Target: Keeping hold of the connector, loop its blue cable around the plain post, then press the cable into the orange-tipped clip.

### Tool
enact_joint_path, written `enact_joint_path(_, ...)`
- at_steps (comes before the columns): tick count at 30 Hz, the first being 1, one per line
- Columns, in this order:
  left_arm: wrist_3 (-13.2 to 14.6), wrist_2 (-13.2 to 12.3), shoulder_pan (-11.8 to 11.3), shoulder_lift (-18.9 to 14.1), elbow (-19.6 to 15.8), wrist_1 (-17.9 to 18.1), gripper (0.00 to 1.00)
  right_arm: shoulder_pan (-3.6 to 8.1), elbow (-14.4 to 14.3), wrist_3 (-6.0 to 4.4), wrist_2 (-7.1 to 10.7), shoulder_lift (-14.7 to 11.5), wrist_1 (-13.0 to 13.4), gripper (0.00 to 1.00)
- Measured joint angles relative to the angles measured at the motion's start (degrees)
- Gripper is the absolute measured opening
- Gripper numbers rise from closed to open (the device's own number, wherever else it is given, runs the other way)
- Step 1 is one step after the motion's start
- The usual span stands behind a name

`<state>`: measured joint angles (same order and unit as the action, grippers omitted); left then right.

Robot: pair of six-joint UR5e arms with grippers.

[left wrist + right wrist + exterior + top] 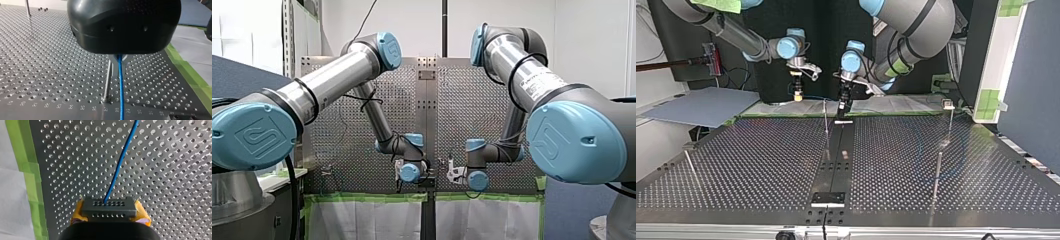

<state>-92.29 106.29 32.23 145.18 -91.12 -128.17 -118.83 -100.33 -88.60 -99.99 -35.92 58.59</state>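
Observation:
My right gripper [110, 214] is shut on a dark grey connector [109, 207], gripped between its yellow pads [143, 214]. The blue cable [120, 162] leaves the connector and runs ahead over the perforated plate. My left gripper [119, 62], black with metal fingers, is shut on the same blue cable [121, 90], which hangs down from it to the table. A thin plain post [107, 82] stands just beside these fingers. In the top view my right gripper [797, 94] hangs at left of centre, my left gripper [842, 107] close beside the post [825, 117].
Further posts rise from the perforated table [761, 165]: one with a small block on top [947, 105] at the top view's right, one nearer [937, 177], one at the left [691, 167]. A black strip [836, 160] runs down the middle. Green tape [30, 182] edges the plate.

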Motion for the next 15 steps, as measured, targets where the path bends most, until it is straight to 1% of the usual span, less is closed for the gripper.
enact_joint_path(2,-0.5,-0.1,0.0,0.2,0.2,-0.1,0.02,0.43,0.0,0.03,1.2,0.0,0.3,0.0)
enact_joint_path(5,-0.7,-0.2,0.0,1.0,0.9,-0.8,0.02,0.96,0.0,0.12,2.39,0.0,0.8,0.0)
enact_joint_path(9,0.1,0.0,0.0,2.6,2.4,-2.0,0.02,1.65,0.1,0.23,2.91,0.1,1.0,0.0)
enact_joint_path(15,-0.4,0.7,-0.3,3.0,3.6,-2.2,0.02,2.44,0.1,0.33,3.15,0.1,1.2,0.0)
